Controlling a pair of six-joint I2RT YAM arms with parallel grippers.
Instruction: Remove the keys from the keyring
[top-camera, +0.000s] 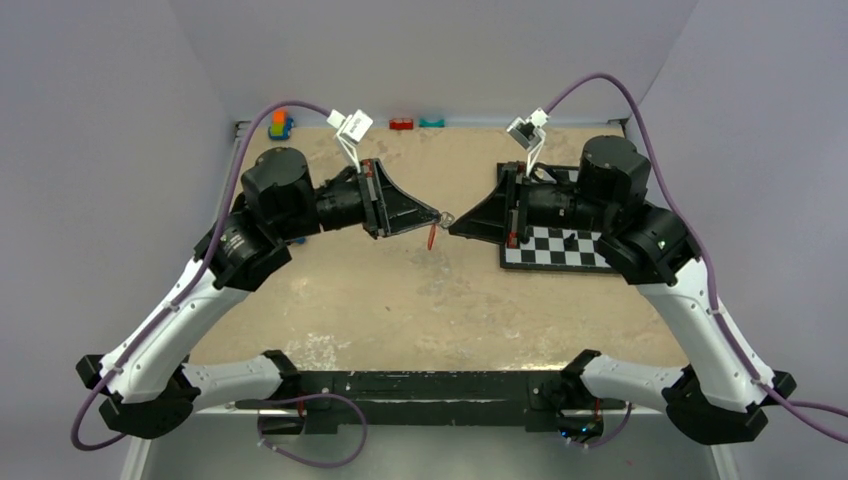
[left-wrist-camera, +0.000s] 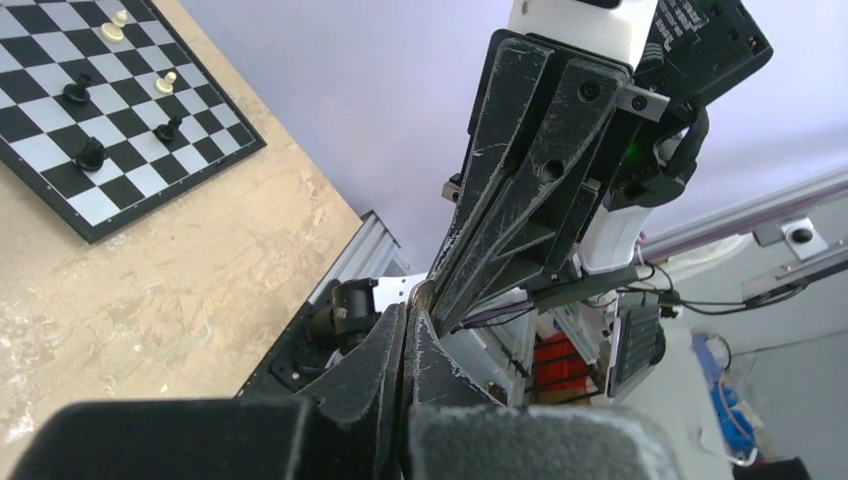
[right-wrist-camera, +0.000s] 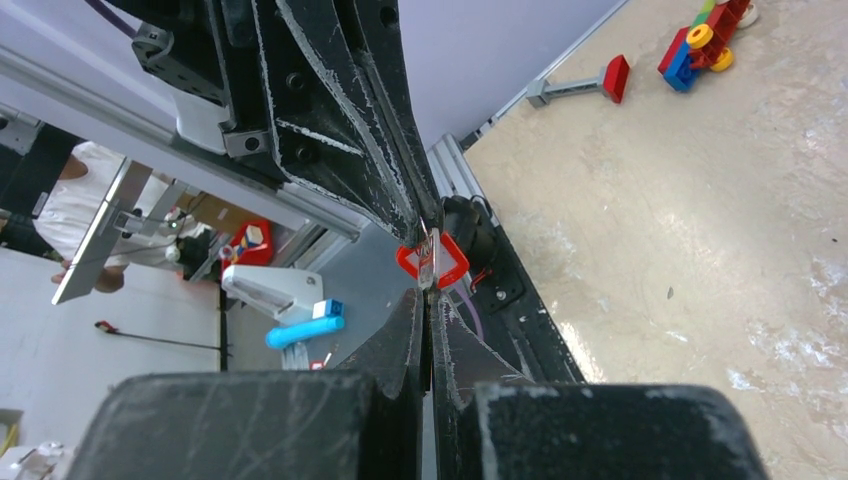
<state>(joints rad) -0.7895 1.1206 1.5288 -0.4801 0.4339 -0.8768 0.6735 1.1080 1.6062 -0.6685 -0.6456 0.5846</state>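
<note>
Top external: reaching inward, left tool (top-camera: 437, 214) and right tool (top-camera: 453, 225) meet tip-to-tip, both pinching the keyring (top-camera: 446, 217).

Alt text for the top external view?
The left pincer and right pincer meet tip to tip above the table, both shut on a silvery keyring; a red key dangles beneath. A chessboard lies on the right.

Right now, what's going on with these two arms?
The arms meet tip to tip above the table. The left gripper and right gripper are both shut, each apparently pinching the keyring between them. A red key hangs from it, not yet off.
</note>
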